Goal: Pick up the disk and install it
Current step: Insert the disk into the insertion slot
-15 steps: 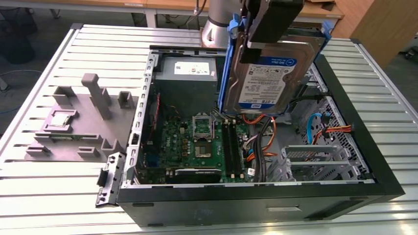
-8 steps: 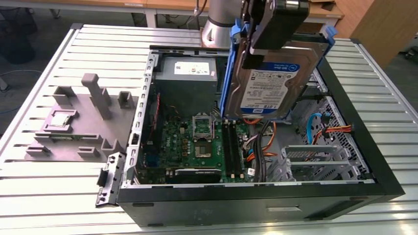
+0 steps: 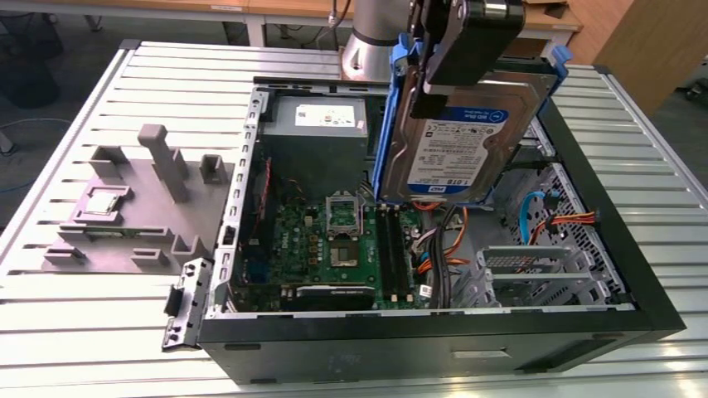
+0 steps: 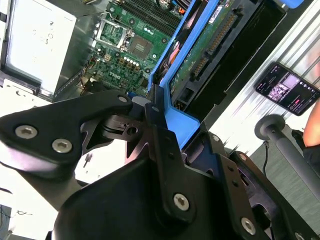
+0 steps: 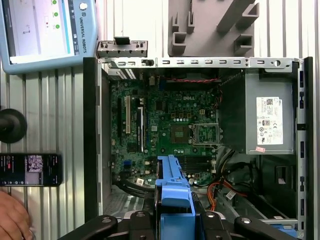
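My gripper point(image 3: 437, 83) is shut on the disk point(image 3: 459, 149), a silver hard drive with a white-and-blue label in a blue plastic bracket. It hangs upright, label facing the exterior camera, above the back right part of the open computer case point(image 3: 443, 332). In the second wrist view the black fingers point(image 4: 155, 117) clamp the blue bracket point(image 4: 182, 125), and the computer's green circuit board point(image 4: 205, 50) runs beyond them. Looking down in the first wrist view, the bracket's edge point(image 5: 172, 185) sits between the gripper's black links point(image 5: 175, 222), over the motherboard point(image 5: 170, 130).
Inside the case are a power supply point(image 3: 315, 124), orange and blue cables point(image 3: 553, 220) and a metal drive cage point(image 3: 531, 265). A grey fixture point(image 3: 133, 207) with a small silver chip point(image 3: 105, 201) stands at the exterior view's left. A phone point(image 5: 30, 170), a tablet point(image 5: 45, 30) and a person's hand point(image 5: 10, 220) lie beside the case.
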Motion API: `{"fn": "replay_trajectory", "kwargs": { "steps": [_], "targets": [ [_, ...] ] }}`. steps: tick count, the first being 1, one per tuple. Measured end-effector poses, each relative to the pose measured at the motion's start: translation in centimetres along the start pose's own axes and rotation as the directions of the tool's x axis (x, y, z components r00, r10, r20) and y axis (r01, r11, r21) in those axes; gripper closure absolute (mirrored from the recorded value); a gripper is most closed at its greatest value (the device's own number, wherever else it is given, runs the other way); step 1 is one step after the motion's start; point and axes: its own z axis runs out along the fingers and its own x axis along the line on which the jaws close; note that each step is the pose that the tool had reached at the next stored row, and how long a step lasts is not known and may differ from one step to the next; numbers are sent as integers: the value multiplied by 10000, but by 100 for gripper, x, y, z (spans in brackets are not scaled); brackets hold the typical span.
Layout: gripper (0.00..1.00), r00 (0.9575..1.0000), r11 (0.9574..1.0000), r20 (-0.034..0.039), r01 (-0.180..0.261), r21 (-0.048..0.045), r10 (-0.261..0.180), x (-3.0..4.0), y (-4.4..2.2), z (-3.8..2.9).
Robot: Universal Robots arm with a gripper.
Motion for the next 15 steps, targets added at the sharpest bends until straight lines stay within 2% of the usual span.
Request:
{"fn": "replay_trajectory", "kwargs": {
  "steps": [9, 15],
  "targets": [
    [64, 10000, 10000, 0, 2, 0, -2, 1, -6, 0],
    [64, 10000, 10000, 1, 0, 0, 0, -2, -95, 1]
  ]
}}
